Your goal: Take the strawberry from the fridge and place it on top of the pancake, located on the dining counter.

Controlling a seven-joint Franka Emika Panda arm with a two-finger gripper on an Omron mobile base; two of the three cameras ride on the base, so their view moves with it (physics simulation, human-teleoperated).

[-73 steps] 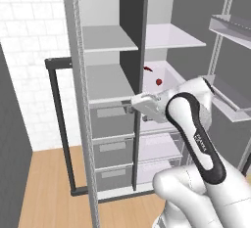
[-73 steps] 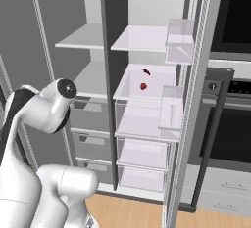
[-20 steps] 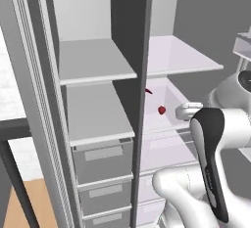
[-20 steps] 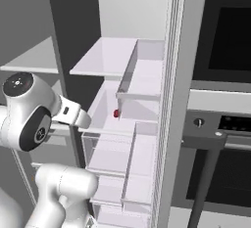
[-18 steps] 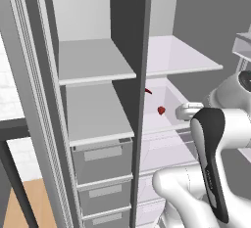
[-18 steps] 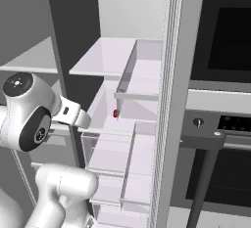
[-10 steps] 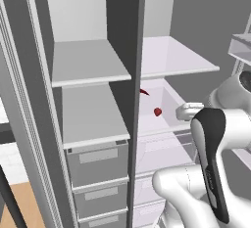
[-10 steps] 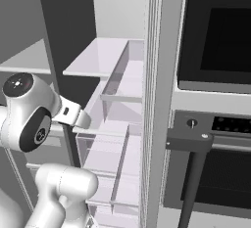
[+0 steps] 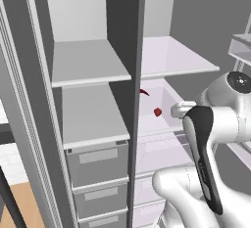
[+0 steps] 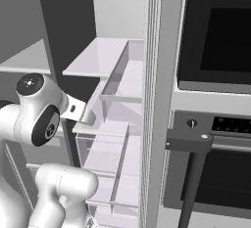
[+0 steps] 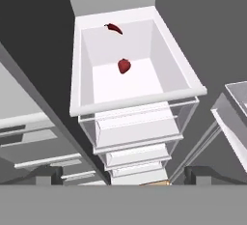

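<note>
We've got our pincer [image 11: 120,175] spread wide, holding nothing. Straight ahead of it, well apart, the small rounded glossy strawberry [image 11: 124,65] sits on the fridge's [image 9: 93,65] smooth white shelf [image 11: 116,81], with a thin curved dark-red pepper [image 11: 113,28] farther back.

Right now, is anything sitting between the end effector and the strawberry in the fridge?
Nothing visible does. In the hand view the strawberry lies alone on the white shelf, open on the near side. The thin dark-red item lies farther back, behind the berry, apart from it.

A dark red chili [image 11: 114,28] lies behind a strawberry in the fridge
</note>
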